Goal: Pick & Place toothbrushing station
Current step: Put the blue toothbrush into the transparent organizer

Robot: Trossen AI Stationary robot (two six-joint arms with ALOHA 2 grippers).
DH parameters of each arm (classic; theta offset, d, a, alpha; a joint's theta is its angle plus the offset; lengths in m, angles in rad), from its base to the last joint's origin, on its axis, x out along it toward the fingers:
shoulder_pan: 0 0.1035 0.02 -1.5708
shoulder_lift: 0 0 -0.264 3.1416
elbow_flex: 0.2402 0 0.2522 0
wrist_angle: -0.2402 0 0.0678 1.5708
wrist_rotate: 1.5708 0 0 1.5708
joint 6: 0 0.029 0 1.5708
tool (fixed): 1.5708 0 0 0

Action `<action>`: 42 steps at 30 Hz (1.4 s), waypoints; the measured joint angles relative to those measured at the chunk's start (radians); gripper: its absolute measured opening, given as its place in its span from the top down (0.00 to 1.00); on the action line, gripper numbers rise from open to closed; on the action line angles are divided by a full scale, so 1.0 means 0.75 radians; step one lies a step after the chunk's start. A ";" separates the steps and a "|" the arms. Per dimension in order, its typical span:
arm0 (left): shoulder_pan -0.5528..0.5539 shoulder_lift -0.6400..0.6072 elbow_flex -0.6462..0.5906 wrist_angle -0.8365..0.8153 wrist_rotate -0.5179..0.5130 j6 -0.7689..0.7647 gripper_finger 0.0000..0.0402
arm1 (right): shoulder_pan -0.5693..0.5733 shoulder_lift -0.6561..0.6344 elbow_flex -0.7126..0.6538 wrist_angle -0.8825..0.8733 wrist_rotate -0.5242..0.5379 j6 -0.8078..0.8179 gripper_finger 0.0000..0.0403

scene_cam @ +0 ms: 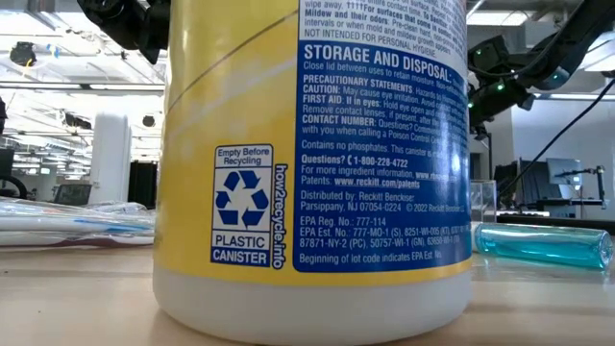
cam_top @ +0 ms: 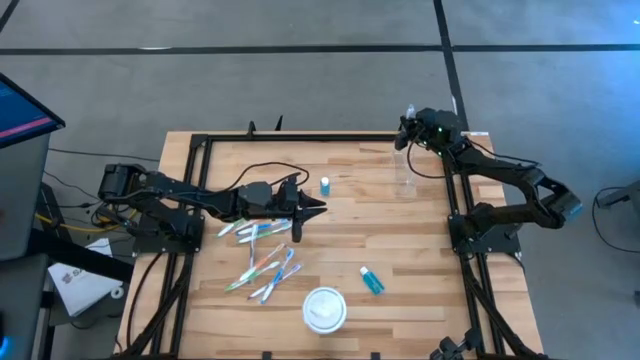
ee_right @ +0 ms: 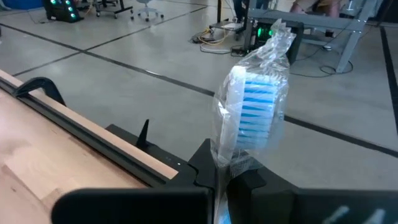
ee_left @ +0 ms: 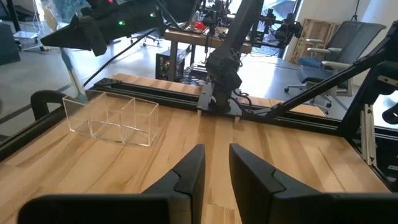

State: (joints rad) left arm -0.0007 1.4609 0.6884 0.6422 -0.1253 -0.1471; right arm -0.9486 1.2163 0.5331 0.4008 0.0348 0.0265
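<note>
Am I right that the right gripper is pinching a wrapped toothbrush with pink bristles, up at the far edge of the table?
Not quite: the bristles are blue and white, not pink. The right wrist view shows the right gripper shut on the wrapped toothbrush, still in clear plastic. The rest holds: in the high view that gripper sits at the table's far edge.

A wooden table (cam_top: 420,260) carries scattered toothbrushes (cam_top: 262,262), two blue-and-white tubes (cam_top: 371,281), a clear compartment box and a white-lidded wipes canister.

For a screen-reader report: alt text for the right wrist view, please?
The right gripper is shut on a plastic-wrapped toothbrush with blue-and-white bristles, held upright. Behind it lie the table edge and a grey floor.
</note>
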 joint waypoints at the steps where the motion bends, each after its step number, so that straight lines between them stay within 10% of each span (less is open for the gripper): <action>1: 0.000 0.000 0.000 0.000 0.000 0.000 0.83 | -0.004 0.000 0.000 0.001 -0.002 0.001 0.99; 42: -0.007 0.000 0.000 0.002 -0.001 0.000 0.83 | -0.067 -0.001 -0.298 0.354 -0.050 0.105 0.96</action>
State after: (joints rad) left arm -0.0063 1.4609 0.6884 0.6437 -0.1257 -0.1471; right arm -0.9987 1.2153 0.3096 0.6662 -0.0030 0.1055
